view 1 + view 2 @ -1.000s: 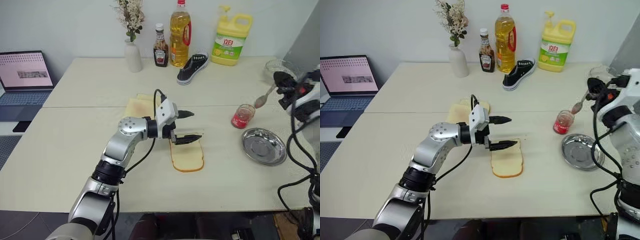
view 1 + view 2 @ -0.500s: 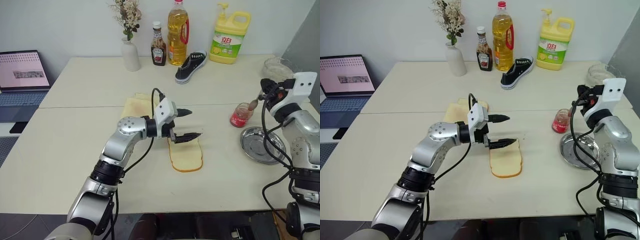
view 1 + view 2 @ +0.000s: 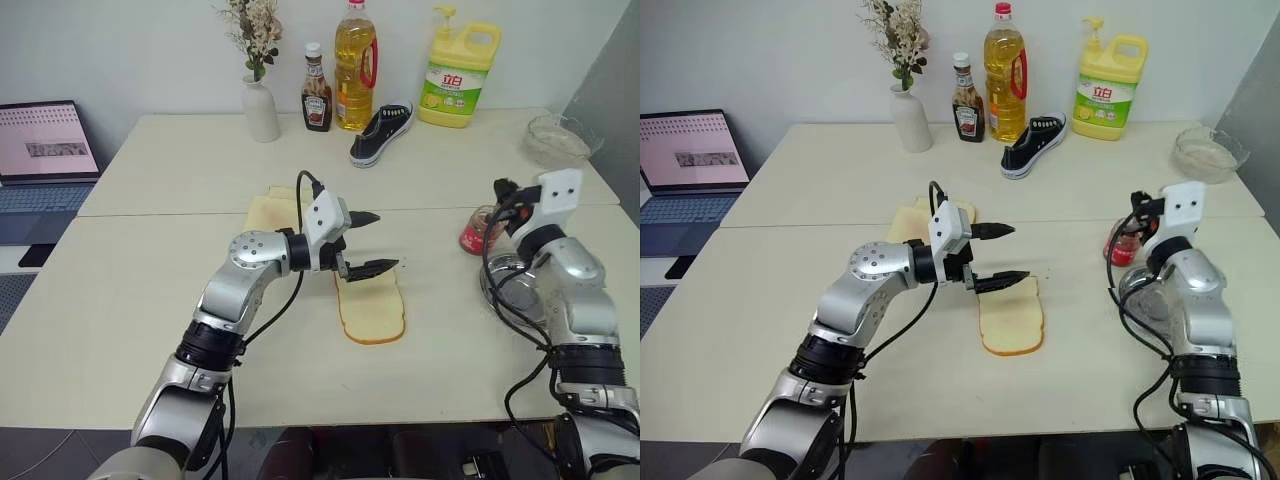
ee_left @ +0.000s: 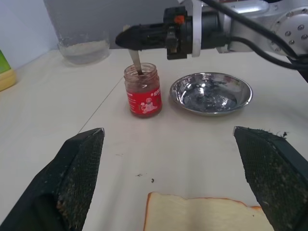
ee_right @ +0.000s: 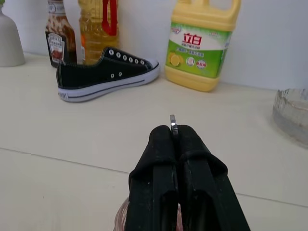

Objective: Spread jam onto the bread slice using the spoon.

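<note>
I have the left gripper (image 3: 372, 241) held level over the table (image 3: 150, 300), reaching across toward the robot's right, its two black fingers spread wide with nothing between them. The lower finger hangs over the far end of the bread slice (image 3: 371, 312), though I cannot tell if it touches. The fingers' inner pads (image 4: 79, 173) look coarse and mesh-like in the left wrist view.

The right gripper (image 4: 126, 36) points roughly level and is pinched tight on the thin metal handle of the spoon (image 4: 136, 61), which drops steeply into the jam (image 4: 142, 90). The jam is a glossy red mass in a small clear glass jar with a red printed label, standing on the robot's right side of the table, just beside a round, shallow steel dish (image 4: 211, 92) with a bright reflective floor.

The bread slice lies flat in the middle of the table, squarish, pale cream on its face with a golden-brown crust; its surface looks soft and matte. Two tanner slices (image 3: 275, 208) lie beyond the left forearm.

At the back stand a black canvas sneaker (image 5: 106, 72) with a white sole and a yellow detergent jug (image 5: 202, 43).
</note>
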